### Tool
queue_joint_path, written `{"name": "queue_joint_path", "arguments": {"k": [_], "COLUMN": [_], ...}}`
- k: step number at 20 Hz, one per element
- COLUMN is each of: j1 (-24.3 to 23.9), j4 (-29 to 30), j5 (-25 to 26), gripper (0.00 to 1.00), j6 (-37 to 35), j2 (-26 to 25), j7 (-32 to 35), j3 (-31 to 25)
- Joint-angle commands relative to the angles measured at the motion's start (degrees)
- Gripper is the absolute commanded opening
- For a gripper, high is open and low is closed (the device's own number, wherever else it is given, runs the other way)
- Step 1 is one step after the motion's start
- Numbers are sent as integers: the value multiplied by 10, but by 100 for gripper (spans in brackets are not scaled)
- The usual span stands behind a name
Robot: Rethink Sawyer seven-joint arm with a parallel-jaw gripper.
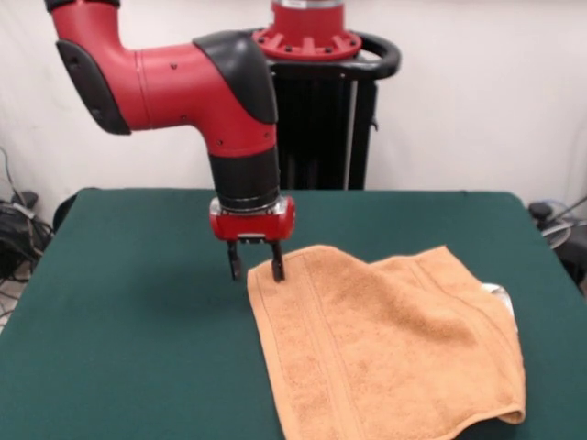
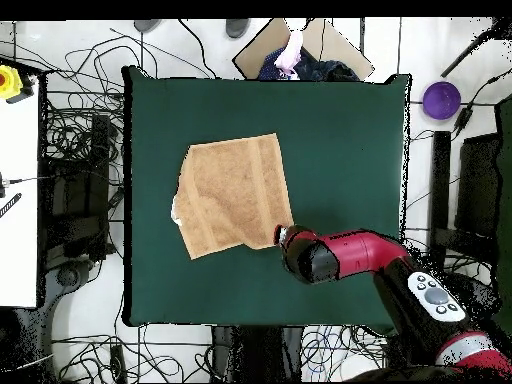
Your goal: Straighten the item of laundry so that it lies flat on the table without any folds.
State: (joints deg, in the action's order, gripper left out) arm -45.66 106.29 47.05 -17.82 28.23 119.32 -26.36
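Nearest to us in the front view lies the towel (image 1: 385,353), orange-tan terry cloth spread over the right-hand part of the green table (image 1: 119,348). Its woven border bands run down the left edge. The near right corner looks doubled under, giving a thick rounded fold, and a raised ridge crosses the upper right part — so we see it is not flat. Something small and white (image 1: 496,291) peeks out at its right edge; we cannot tell what it is.

Further back, at the towel's far left corner, the gripper (image 1: 256,264) points straight down. Its two dark fingers (image 1: 277,266) stand apart: one sits right at the towel's corner edge, the other over bare felt just beside it. We see no cloth pinched between them — the gripper is spread and holds nothing, as far as we can tell.

From above, the towel (image 2: 235,195) lies left of the table's (image 2: 340,130) middle, with one ragged, folded side, and the red arm (image 2: 350,255) reaches to its corner.
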Motion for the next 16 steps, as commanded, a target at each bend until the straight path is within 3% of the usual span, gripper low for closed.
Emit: {"name": "queue_joint_path", "arguments": {"k": [1, 10, 16], "j1": [24, 3, 19], "j4": [-35, -50, -19], "j5": [27, -20, 17], "gripper": [100, 100, 100], "j6": [-32, -97, -40], "j2": [-2, 9, 17], "j7": [-67, -98, -42], "j3": [-20, -50, -13]}}
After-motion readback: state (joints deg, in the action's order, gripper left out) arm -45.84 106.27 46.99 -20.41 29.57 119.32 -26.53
